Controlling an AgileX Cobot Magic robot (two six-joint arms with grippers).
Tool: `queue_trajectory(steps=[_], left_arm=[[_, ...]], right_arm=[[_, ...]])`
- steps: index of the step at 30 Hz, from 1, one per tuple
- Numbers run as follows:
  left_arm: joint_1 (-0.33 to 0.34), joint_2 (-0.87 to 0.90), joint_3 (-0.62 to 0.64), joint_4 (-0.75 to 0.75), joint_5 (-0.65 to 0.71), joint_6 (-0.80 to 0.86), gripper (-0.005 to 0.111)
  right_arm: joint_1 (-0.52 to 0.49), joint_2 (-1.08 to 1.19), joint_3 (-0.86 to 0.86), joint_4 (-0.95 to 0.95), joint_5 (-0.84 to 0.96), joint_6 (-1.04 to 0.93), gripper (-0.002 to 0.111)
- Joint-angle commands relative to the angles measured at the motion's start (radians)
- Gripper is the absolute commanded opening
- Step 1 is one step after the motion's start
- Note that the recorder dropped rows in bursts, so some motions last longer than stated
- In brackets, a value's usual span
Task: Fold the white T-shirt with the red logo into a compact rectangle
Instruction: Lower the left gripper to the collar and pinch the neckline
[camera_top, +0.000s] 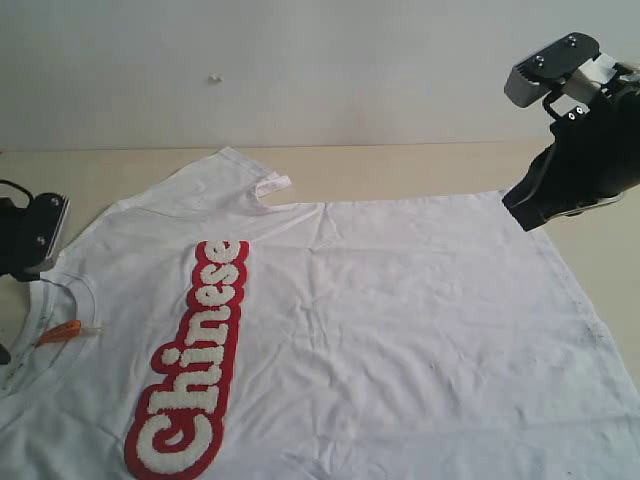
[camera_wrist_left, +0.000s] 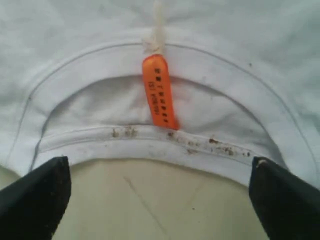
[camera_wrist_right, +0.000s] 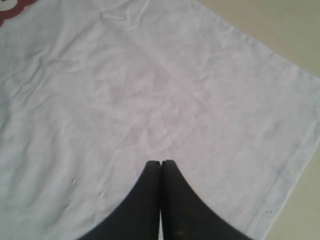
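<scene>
Shirt (camera_top: 400, 320) flat, first fold pending: your left gripper (camera_wrist_left: 160, 167) gapes at the collar (camera_wrist_left: 150, 145), right gripper (camera_wrist_right: 161, 165) hangs pinched empty; you likely next close on collar.

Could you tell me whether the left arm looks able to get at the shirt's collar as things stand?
Probably yes: the left claw is open, the collar lies flat just ahead of it, and only the orange tag lies across it.

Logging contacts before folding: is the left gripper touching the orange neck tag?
Apart. Left wrist view: the orange tag lies between the left gripper's open fingers, clear of both.
</scene>
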Motion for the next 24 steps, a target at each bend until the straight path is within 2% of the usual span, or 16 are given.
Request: queue_trajectory(steps=[1,24], left_arm=[[0.003,-0.009,0.074,-0.014,-0.084,0.037,0.092],[0.003,0.059,0.089,-0.015,-0.078,0.093,0.092]], right_arm=[[0.002,0.000,-0.003,0.002,-0.010,-0.009,0.000],[0.002,0.000,-0.003,0.009,-0.008,-0.009,0.000]])
